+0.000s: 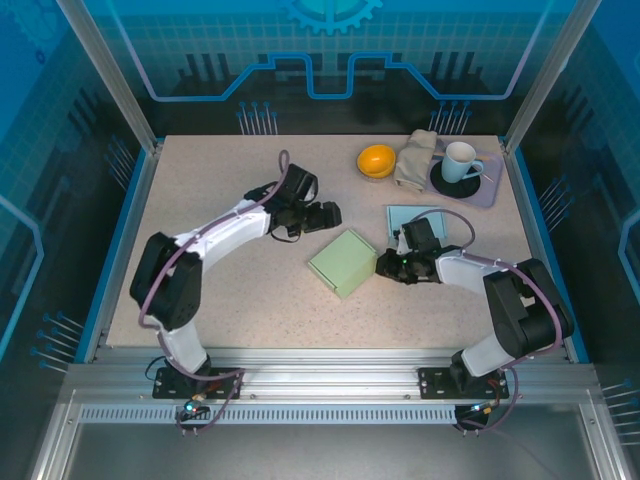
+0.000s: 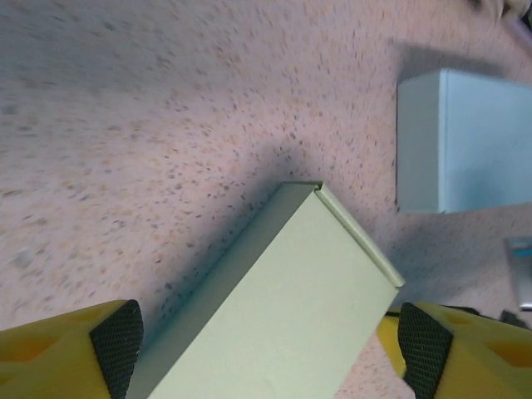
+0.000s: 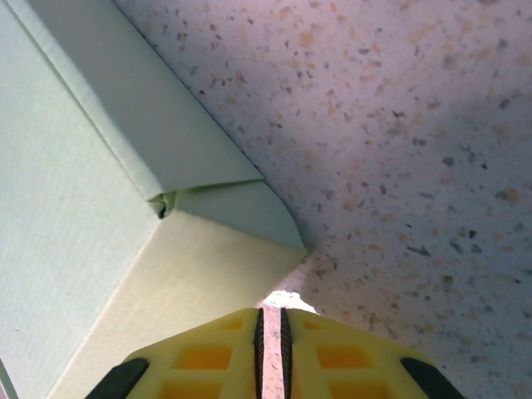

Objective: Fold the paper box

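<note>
The pale green paper box [image 1: 345,262] lies closed and flat near the table's middle. My left gripper [image 1: 322,216] hovers just beyond its far corner, jaws open wide. In the left wrist view the box [image 2: 283,316] lies below and between the black fingertips [image 2: 116,341] without touching them. My right gripper [image 1: 385,265] sits low at the box's right corner. From the right wrist, its yellow fingers [image 3: 208,357] stand almost together with a thin slit of table between them, and my right gripper [image 3: 272,320] points at the box's folded corner flap [image 3: 233,208], holding nothing.
A light blue box [image 1: 415,222] lies behind the right gripper and appears again from the left wrist [image 2: 465,141]. At the back right are an orange bowl [image 1: 376,160], a folded cloth [image 1: 416,160] and a mug [image 1: 460,160] on a lavender mat.
</note>
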`<state>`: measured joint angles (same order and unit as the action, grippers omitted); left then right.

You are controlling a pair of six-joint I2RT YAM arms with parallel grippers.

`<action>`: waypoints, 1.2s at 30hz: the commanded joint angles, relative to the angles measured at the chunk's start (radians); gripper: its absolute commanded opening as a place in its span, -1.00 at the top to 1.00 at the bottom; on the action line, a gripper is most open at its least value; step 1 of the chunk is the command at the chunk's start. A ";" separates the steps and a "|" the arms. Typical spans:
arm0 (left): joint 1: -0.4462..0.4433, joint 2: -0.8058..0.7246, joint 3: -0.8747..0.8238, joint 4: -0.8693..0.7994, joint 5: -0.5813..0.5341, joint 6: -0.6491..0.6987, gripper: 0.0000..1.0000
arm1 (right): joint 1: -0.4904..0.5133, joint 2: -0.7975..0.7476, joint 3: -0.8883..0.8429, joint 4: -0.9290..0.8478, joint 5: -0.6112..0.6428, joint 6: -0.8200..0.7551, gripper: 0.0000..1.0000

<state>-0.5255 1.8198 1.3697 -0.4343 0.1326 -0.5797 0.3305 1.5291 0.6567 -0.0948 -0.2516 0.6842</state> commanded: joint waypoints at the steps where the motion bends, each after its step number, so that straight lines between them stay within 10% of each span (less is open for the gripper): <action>1: -0.012 0.086 0.068 0.061 0.153 0.142 -0.64 | -0.020 -0.004 0.014 -0.018 -0.013 0.046 0.78; 36: -0.266 0.296 0.043 0.331 0.492 -0.150 -0.23 | -0.033 0.083 0.045 0.424 -0.216 0.091 0.78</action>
<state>-0.6178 2.0956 1.4288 -0.2241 0.3008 -0.6277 0.2512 1.6299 0.6731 0.0769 -0.3012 0.7750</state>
